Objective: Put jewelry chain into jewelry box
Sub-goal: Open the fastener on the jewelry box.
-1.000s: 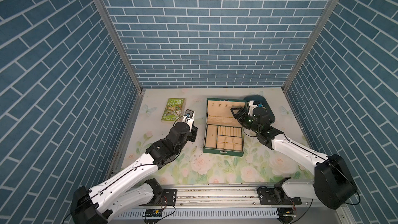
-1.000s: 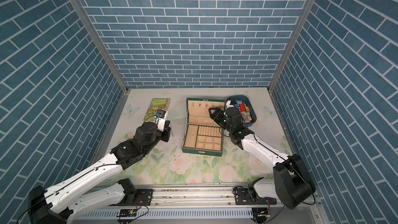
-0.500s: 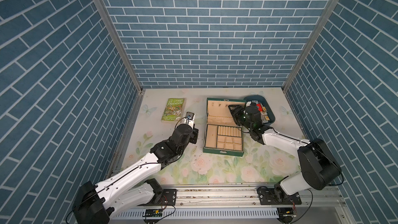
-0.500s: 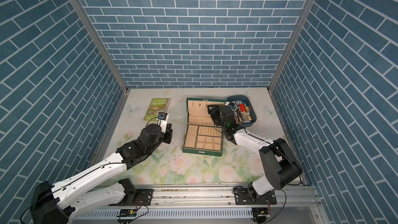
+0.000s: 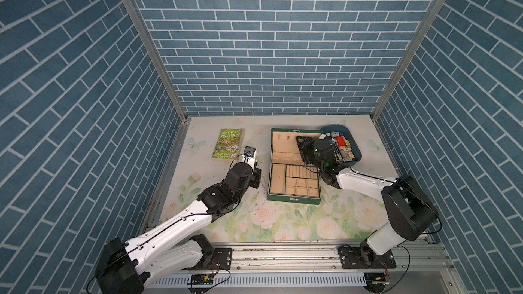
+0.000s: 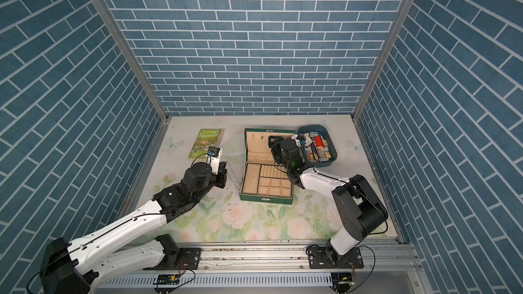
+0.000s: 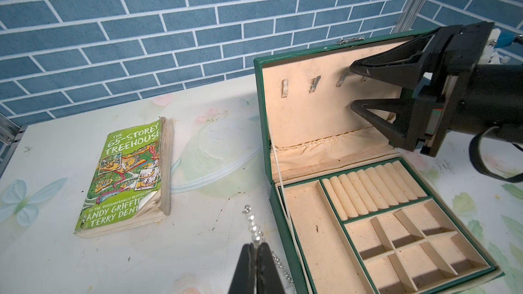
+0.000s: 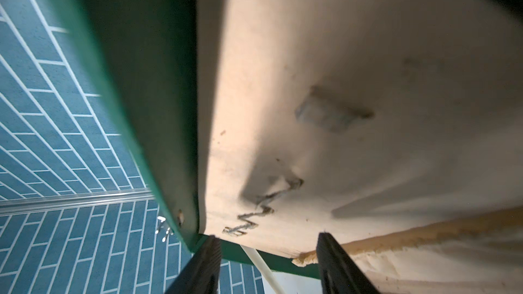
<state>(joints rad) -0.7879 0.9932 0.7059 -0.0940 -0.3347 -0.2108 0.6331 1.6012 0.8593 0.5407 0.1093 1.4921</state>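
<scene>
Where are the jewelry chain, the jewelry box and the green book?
jewelry chain (image 7: 252,222), left wrist view, on its beaded end.
jewelry box (image 7: 307,210), left wrist view, on its long compartment's floor.
green book (image 7: 127,179), left wrist view, on its front cover.

Book (image 7: 127,182), flat on the desk (image 7: 42,250): the only legible print you have.

Left wrist view, green cover, pale lettering: "THE 65-STOREY TREEHOUSE" as title. Below it, small, "BY THE INTERNATIONALLY BESTSELLING". Then "ANDY GRIFFIT" and "TERRY DENT", both cut off at the curled cover edge.

In both top views the book (image 5: 227,144) (image 6: 206,143) gives you only "65-STOREY TREEHOUSE".

Jewelry box (image 8: 158,108), lid lining, right wrist view: dark zigzag scrawl (image 8: 263,207), no letters.

Blue tray (image 5: 336,129): packet print too small to read.
</scene>
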